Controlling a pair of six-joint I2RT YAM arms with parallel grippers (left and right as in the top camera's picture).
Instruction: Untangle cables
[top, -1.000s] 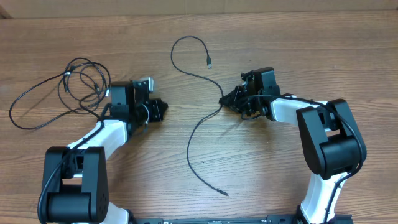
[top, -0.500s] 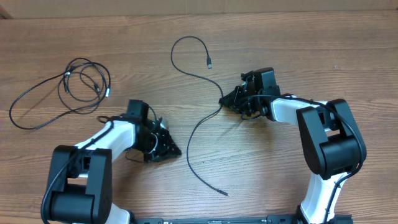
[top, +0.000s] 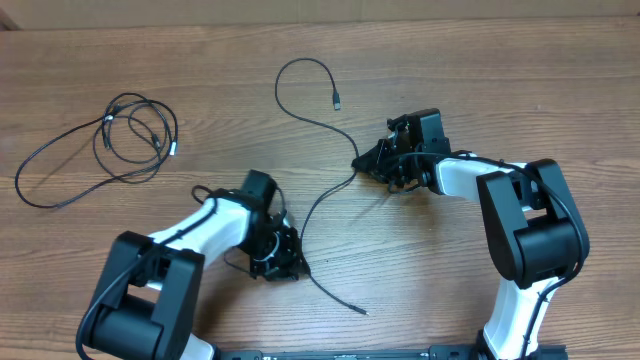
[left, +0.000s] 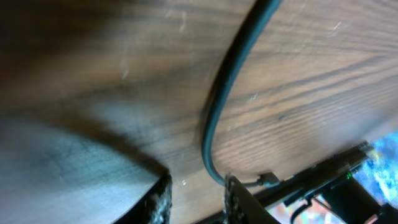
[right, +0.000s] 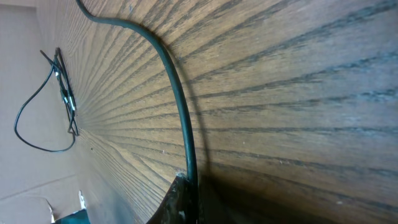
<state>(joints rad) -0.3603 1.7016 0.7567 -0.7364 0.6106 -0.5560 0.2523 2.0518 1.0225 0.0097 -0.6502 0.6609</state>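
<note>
The long cable (top: 320, 197) at mid-table is clamped by the closed right gripper (top: 362, 162), the left gripper (top: 288, 266) is held slightly apart beside its near stretch (gripping nothing), and a looped bunch of cables (top: 125, 135) is seen far left.

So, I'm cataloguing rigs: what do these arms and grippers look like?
The left arm and right arm: glossy white curved links between bulky black joint housings, black wiring looped alongside. The left gripper and right gripper: black, boxy, two short fingers.
</note>
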